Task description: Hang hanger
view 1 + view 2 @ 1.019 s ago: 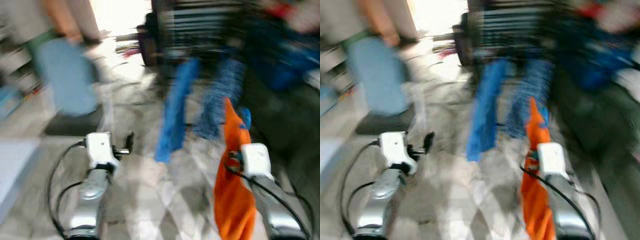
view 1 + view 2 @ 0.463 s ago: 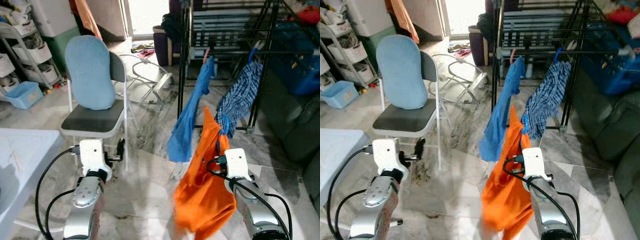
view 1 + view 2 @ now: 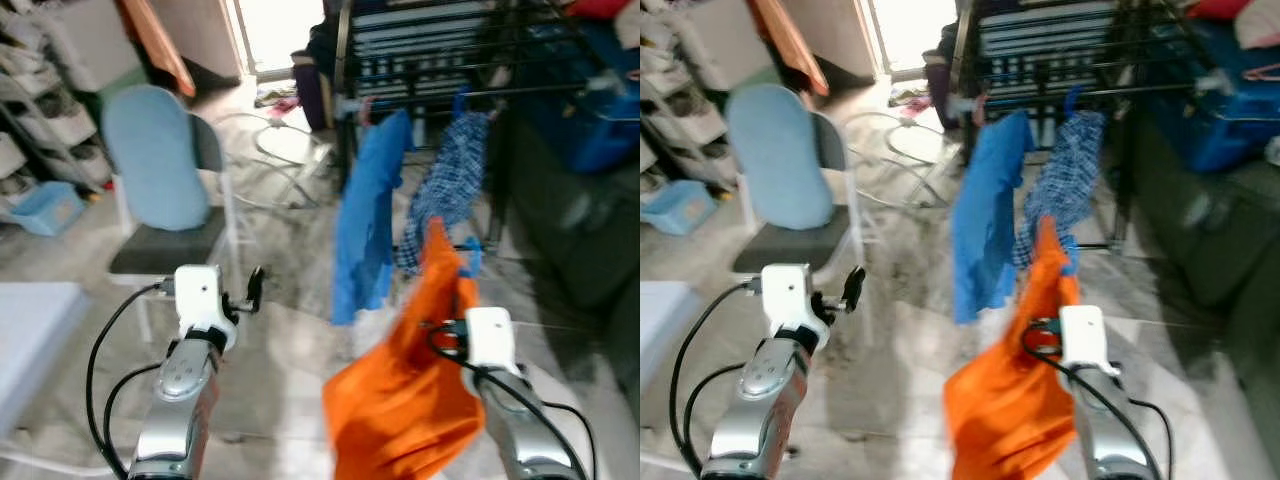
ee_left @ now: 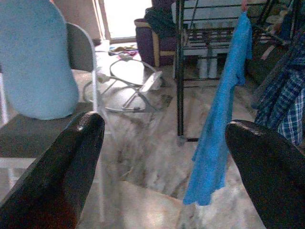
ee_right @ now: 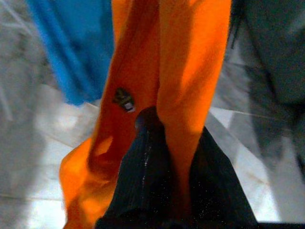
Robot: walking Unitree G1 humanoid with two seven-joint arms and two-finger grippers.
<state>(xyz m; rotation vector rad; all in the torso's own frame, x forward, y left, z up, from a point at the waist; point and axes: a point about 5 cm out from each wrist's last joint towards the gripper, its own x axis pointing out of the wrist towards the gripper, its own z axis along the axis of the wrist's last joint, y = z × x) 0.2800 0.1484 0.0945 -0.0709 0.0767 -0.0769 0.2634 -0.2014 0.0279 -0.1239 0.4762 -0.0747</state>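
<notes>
An orange garment point(image 3: 405, 400) on a blue hanger point(image 3: 470, 260) hangs from my right gripper point(image 5: 178, 157), which is shut on it in front of me at the right. Cloth covers most of that gripper's fingers point(image 5: 145, 162). Ahead stands a black drying rack point(image 3: 420, 95). A blue shirt point(image 3: 362, 220) and a checked shirt point(image 3: 450, 185) hang from its front rail. My left gripper point(image 4: 164, 143) is held out at the left, open and holding nothing, pointing toward the rack and a chair.
A folding chair with a pale blue cushion point(image 3: 155, 170) stands at the left, just beyond my left gripper. A white table point(image 3: 30, 330) fills the near left corner. A dark sofa point(image 3: 590, 230) lies to the right. Shelves and a blue bin point(image 3: 45, 205) stand at the far left.
The view has shifted and blurred as I move. The orange garment's lower part has swung out to the left. Both grippers keep their states.
</notes>
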